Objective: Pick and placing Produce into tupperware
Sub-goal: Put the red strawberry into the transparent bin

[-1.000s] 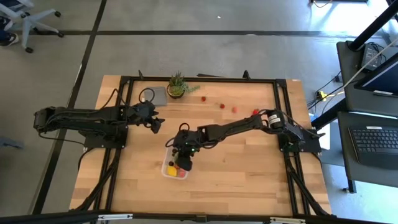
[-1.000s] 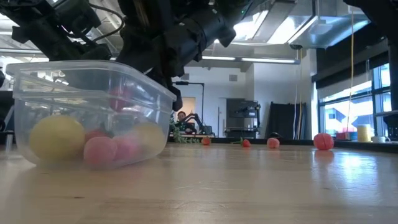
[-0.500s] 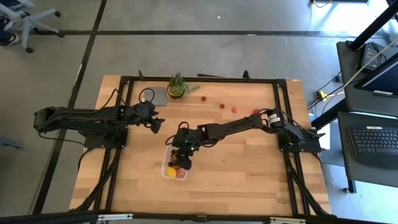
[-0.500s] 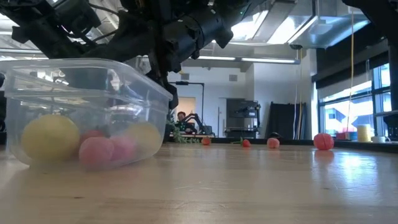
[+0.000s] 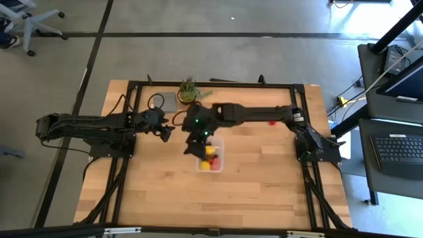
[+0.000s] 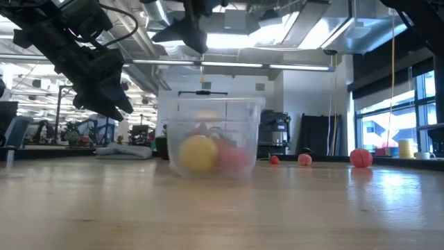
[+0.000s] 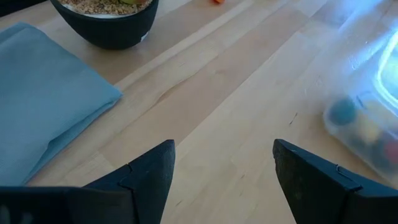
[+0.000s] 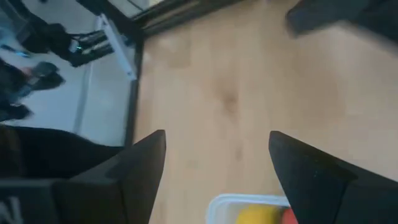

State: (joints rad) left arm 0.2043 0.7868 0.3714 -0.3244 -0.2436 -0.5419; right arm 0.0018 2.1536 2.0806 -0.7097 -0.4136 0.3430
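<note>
The left gripper (image 5: 165, 131) waits left of the middle of the table (image 5: 264, 178), fingers spread wide, holding nothing. Just right of it sits the tupperware (image 5: 209, 157), a small clear tub with yellow and red produce (image 6: 198, 153) inside. The right gripper (image 5: 195, 140) hangs over the tub's far left edge, fingers spread, empty. More red fruit pieces (image 6: 361, 157) lie far right.

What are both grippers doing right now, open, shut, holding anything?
Left gripper: open, holding nothing, hovering beside the grey cloth.
Right gripper: open, holding nothing, above the tupperware.
</note>
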